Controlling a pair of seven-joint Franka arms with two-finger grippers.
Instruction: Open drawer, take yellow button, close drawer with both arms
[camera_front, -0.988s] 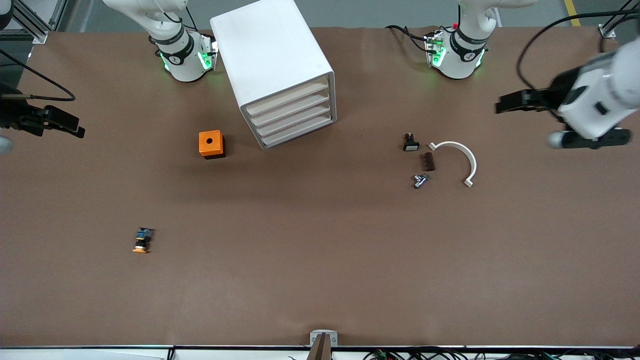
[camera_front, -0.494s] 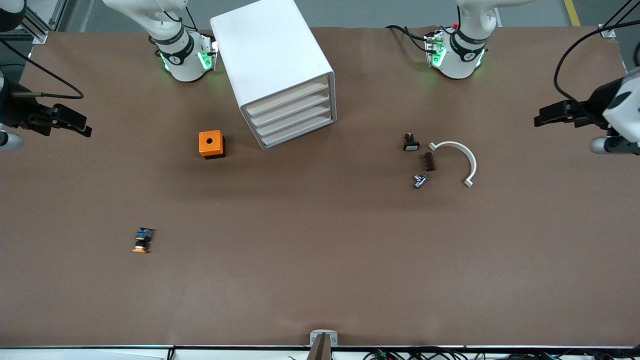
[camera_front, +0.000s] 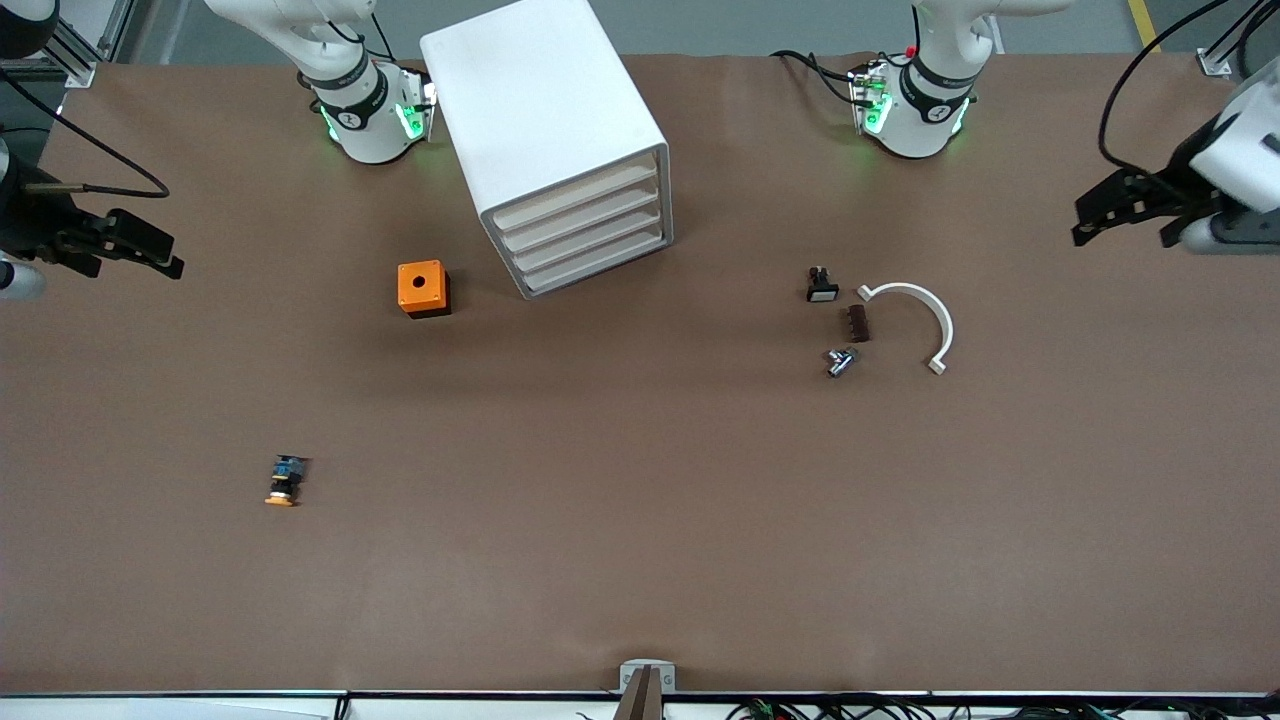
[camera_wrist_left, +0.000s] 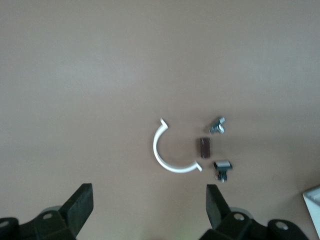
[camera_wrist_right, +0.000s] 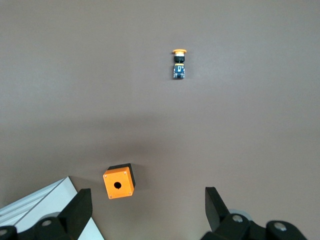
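Note:
The white cabinet (camera_front: 545, 120) stands at the table's edge between the arm bases. Its uppermost drawer (camera_front: 575, 195) sits flush with the three below, shut. The button (camera_front: 284, 481), with orange cap, black body and blue end, lies on the bare table toward the right arm's end, nearer the front camera than the cabinet; it also shows in the right wrist view (camera_wrist_right: 179, 64). My right gripper (camera_front: 172, 256) is open and empty, over the right arm's end of the table (camera_wrist_right: 147, 210). My left gripper (camera_front: 1082, 222) is open and empty, over the left arm's end (camera_wrist_left: 148, 207).
An orange cube with a round hole (camera_front: 422, 288) sits beside the cabinet's front. Toward the left arm's end lie a black switch with a white face (camera_front: 821, 286), a brown block (camera_front: 857, 323), a small metal piece (camera_front: 840, 361) and a white half ring (camera_front: 925, 315).
My left gripper has drawn back toward the left arm's end of the table and turned. My right gripper has shifted only slightly. The button and the drawers have not moved.

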